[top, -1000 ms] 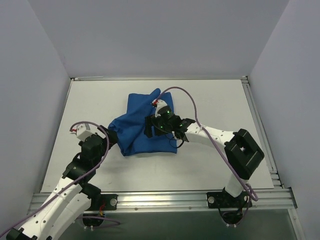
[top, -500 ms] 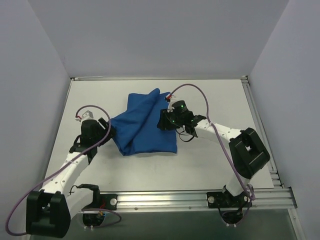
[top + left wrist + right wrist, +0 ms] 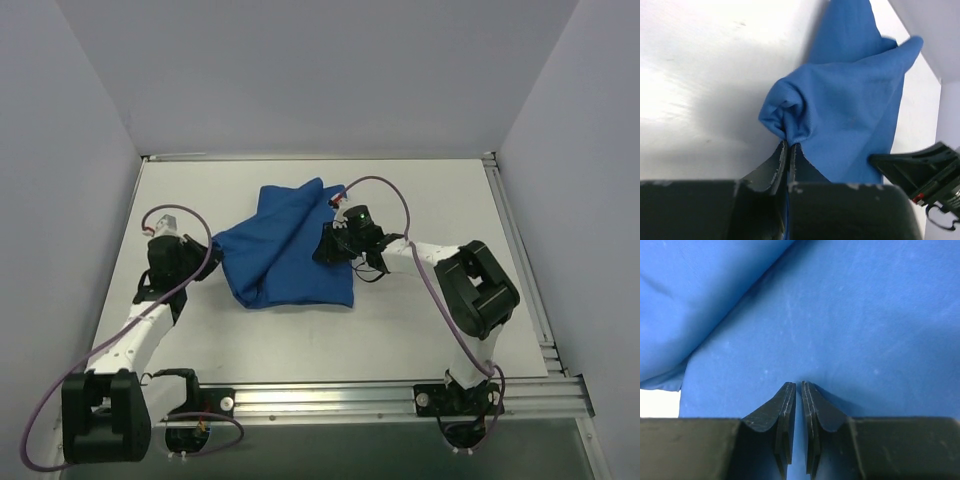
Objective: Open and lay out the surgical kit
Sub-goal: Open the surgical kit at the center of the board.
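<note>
The surgical kit [image 3: 285, 250] is a royal-blue cloth bundle, folded shut in the middle of the white table; nothing inside shows. My left gripper [image 3: 212, 257] is at its left corner. In the left wrist view that gripper [image 3: 789, 145] is shut on a bunched tip of the cloth [image 3: 855, 100]. My right gripper [image 3: 322, 248] rests on the bundle's right side. In the right wrist view its jaws [image 3: 798, 385] stand almost together, tips pressed into the flat cloth [image 3: 840, 315], with a thin blue slit between them.
The table [image 3: 420, 200] is bounded by grey walls at the back and sides and an aluminium rail [image 3: 330, 395] at the front. The right arm's black wrist [image 3: 920, 165] shows beyond the cloth in the left wrist view.
The left gripper closed on the cloth's left corner and moved slightly toward the back of the table. The right gripper came down on the bundle's right side and closed.
</note>
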Tool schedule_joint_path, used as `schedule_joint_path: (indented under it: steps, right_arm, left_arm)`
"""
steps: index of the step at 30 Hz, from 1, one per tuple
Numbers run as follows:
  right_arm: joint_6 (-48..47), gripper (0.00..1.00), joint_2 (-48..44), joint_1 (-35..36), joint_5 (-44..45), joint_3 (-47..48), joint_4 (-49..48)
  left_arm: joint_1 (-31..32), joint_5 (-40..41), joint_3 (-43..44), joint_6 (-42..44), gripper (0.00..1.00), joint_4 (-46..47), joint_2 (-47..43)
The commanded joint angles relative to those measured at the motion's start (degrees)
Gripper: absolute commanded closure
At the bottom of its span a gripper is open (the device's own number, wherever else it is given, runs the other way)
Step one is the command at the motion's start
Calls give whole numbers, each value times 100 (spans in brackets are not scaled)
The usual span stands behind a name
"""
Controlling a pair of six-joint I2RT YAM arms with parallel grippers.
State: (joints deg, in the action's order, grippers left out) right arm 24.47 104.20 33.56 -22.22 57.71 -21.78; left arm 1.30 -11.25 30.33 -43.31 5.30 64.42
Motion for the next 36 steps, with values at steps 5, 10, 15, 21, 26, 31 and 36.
schedule_joint_path:
  steps: [5,10,15,21,26,31,36]
  right_arm:
    - [41,88,162,-122,244,-85,-72]
    - [58,88,188,-174,332,-120,-37]
    - [-170,80,83,-113,279,72,68]
    - [-803,44,-40,835,1473,1223,1438]
    - [-830,37,240,1723,2535,2305,2537]
    - [-628,37,776,2409,3459,2850,3153]
    - [-382,29,1304,2813,4110,3307,3618]
  left_arm:
    - [-1139,1881,-211,-802,98,-2181,-2143]
    - [-1317,1802,-158,-1100,86,-2701,-2109]
    - [-1317,1179,-343,-1119,13,-2385,-2144]
    - [-1290,774,-62,-592,10,-2201,-2197]
    - [-1299,-235,-18,-380,51,-1219,-1224]
    - [-1317,-906,140,-695,88,-672,436]
    - [-1352,-774,245,-785,88,-12,1212]
